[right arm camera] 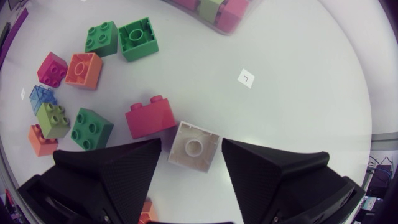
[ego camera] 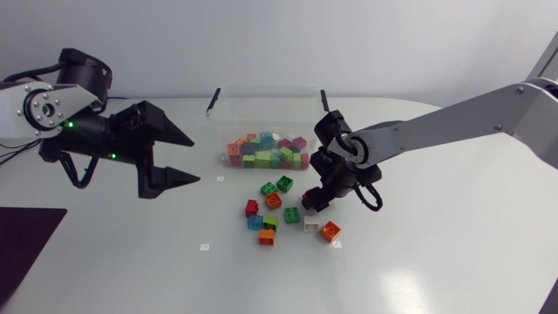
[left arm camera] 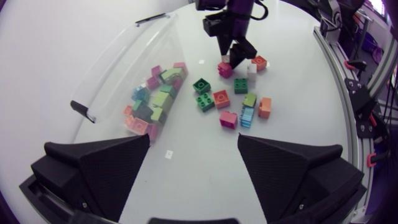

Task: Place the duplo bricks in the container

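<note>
Head view: right gripper (ego camera: 316, 199) low over the loose bricks (ego camera: 277, 208), near the container (ego camera: 261, 94); left gripper (ego camera: 193, 160) spread open, empty, well apart.
Left wrist view: my own fingers wide with nothing between them; the container's near wall stands between scatter and pile, so I'd say a low carry could clip it.
Right wrist view: fingers parted, white brick (right arm camera: 194, 148) between them, ungripped; it lies skewed, so closing may twist it out; pink brick (right arm camera: 150, 116) just beside one finger may get shoved.

White table (ego camera: 436, 262), small square tags (ego camera: 204, 247) (white, lying flat), dark purple mat (ego camera: 26, 249).
</note>
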You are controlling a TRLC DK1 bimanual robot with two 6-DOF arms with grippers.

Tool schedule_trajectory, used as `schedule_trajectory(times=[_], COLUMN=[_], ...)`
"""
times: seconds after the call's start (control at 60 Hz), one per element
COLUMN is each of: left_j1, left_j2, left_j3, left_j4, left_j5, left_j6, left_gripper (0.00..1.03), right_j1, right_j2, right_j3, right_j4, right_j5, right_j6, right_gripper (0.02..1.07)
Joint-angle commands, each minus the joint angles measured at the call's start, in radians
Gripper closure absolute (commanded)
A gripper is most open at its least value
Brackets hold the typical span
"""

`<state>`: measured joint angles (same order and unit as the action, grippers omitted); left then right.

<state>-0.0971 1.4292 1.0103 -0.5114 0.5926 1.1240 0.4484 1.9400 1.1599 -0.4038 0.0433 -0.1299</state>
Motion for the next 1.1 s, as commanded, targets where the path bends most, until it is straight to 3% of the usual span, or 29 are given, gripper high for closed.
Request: schedule_trajectory(times=[0.0, 0.167, 0.35, 0.633, 1.083], left_j1=[-0.023, -0.084, -0.136, -0.158, -0.184], left_j2=[-0.018, 0.019, 0.088, 0.249, 0.474], left_j3=[-0.061, -0.131, -0.168, -0.150, -0.026], left_j4=[-0.006, 0.017, 0.109, 0.289, 0.373], left_j5=[0.015, 0.015, 0.013, -0.027, -0.036], left_j6=[0.077, 0.122, 0.132, 0.128, 0.111], left_gripper=[0.05, 0.05, 0.06, 0.06, 0.07], right_j1=[-0.010, -0.025, -0.047, -0.050, -0.017], right_j2=[0.030, 0.036, -0.007, -0.154, -0.332], right_j3=[0.018, 0.017, 0.001, -0.032, 0.006], right_j4=[-0.015, -0.004, -0.013, -0.076, -0.138], right_j5=[0.013, 0.020, 0.021, 0.020, 0.012], right_j6=[0.026, 0.026, 0.016, -0.014, -0.019], right_gripper=[0.48, 0.75, 0.75, 0.75, 0.75])
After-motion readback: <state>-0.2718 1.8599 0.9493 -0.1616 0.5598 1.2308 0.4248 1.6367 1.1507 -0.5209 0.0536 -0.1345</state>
